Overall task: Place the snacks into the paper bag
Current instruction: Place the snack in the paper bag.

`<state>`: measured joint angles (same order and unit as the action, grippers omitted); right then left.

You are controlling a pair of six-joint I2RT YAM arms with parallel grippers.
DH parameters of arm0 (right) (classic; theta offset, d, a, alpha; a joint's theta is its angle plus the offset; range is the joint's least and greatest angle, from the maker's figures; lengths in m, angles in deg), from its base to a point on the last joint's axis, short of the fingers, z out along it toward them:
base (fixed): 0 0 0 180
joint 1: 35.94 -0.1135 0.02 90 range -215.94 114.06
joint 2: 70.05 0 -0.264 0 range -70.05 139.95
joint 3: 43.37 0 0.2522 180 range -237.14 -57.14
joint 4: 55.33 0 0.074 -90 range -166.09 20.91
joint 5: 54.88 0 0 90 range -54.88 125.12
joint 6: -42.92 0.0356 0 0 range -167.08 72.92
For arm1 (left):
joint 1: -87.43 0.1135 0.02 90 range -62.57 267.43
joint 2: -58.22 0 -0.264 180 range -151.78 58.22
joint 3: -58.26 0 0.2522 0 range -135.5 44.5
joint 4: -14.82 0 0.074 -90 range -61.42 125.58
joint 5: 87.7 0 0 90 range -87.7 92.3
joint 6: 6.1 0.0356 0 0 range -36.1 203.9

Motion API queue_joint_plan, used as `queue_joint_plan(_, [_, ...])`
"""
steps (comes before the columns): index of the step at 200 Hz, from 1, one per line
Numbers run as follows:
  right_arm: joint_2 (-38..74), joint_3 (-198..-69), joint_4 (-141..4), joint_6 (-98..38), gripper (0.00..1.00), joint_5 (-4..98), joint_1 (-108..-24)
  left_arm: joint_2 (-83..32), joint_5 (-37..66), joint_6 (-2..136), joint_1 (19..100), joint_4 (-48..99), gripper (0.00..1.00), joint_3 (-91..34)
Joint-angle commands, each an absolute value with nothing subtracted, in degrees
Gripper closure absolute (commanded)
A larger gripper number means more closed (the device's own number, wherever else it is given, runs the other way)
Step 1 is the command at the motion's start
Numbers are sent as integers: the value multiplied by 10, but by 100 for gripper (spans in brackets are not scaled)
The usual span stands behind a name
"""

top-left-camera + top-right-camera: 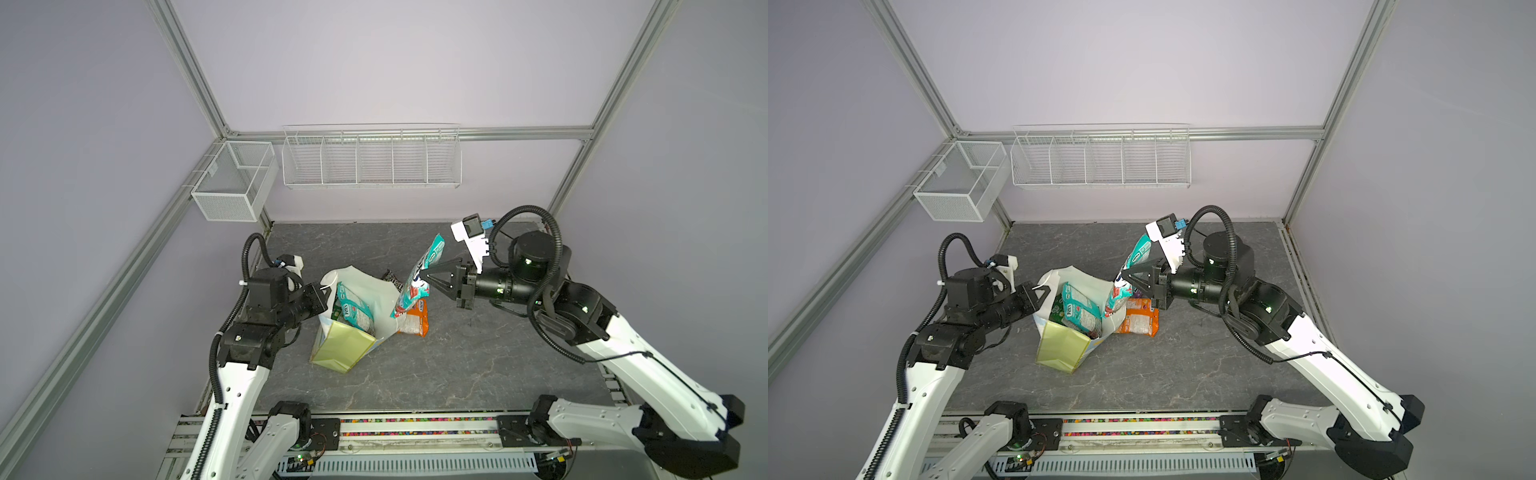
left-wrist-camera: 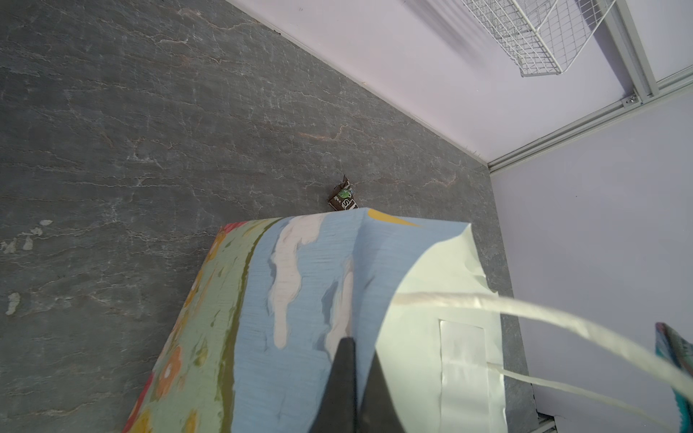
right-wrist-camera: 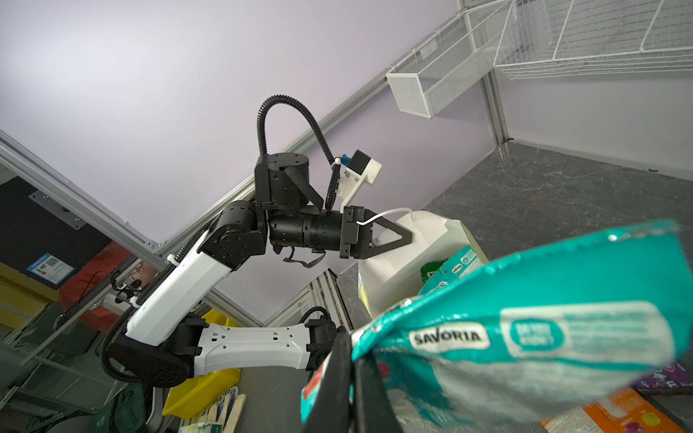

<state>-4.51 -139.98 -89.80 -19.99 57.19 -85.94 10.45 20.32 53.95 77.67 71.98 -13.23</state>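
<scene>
**Teal pouch at the bag mouth**

The glossy teal snack pouch (image 1: 409, 296) is clamped in the right tool (image 1: 424, 274) and hangs tilted at the rim of the flower-printed paper bag (image 1: 345, 347). The bag's wall is pinched by the left tool (image 1: 327, 292). The pouch is best lowered end-first and freed only once below the rim.

Bag held open, one pouch aloft

We see the flowered paper bag (image 1: 345, 349) tilted, its rim pinched by the left tool (image 1: 329, 291), with a teal FOX'S pouch (image 1: 353, 309) and a green pouch (image 3: 431, 268) inside. The right tool (image 1: 424, 276) clamps a teal SAVORIA pouch (image 1: 417, 286). Beneath it lies an orange pouch (image 1: 415, 324), with a brown pack (image 1: 392, 281) nearby.
</scene>
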Motion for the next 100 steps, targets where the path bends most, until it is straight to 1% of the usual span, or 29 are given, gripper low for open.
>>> queue_joint_plan(1, [-42, -1426, -858, -224, 93, 563, -875, 117, 212, 531, 778, 701, 100, -135])
queue_joint_plan(66, [-6, -1467, -855, -243, 93, 560, -919, 116, 213, 531, 778, 701, 100, -135])
queue_joint_plan(100, [17, -1473, -840, -242, 93, 577, -933, 118, 212, 532, 779, 702, 100, -134])
